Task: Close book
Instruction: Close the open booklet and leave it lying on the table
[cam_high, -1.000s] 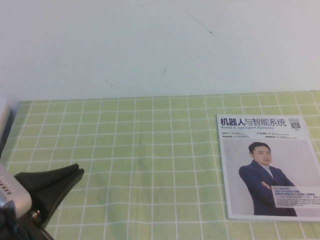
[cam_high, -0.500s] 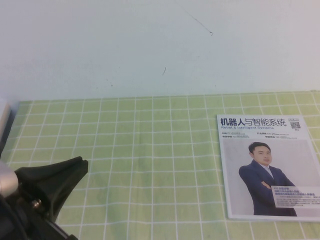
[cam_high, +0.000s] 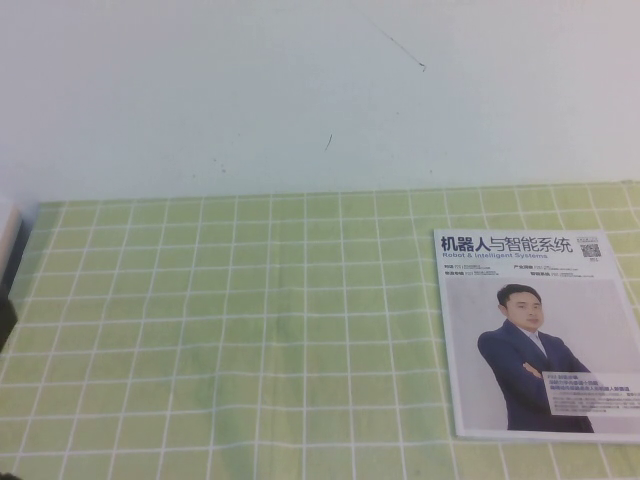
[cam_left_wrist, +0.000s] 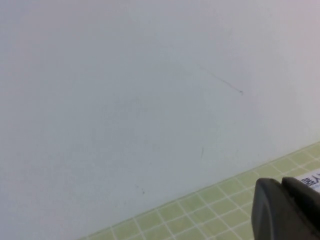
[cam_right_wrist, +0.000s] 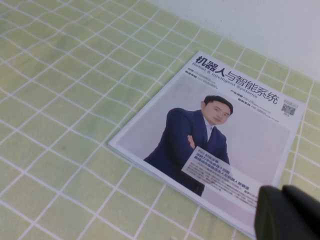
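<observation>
My left gripper (cam_left_wrist: 283, 189) has gone from the top view. It faces the wall (cam_left_wrist: 125, 100), pressed together and empty. My right gripper (cam_right_wrist: 283, 194), pressed together too, hangs by the closed book (cam_high: 540, 335).

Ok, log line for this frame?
book closed, flat on cloth | left gripper shut, facing wall | right gripper shut, by book

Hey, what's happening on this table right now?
The book lies closed, cover up, on the green checked cloth, at the robot's right. Neither gripper holds it: the left gripper is shut and points toward the wall; the right gripper is shut, raised near the book.
</observation>
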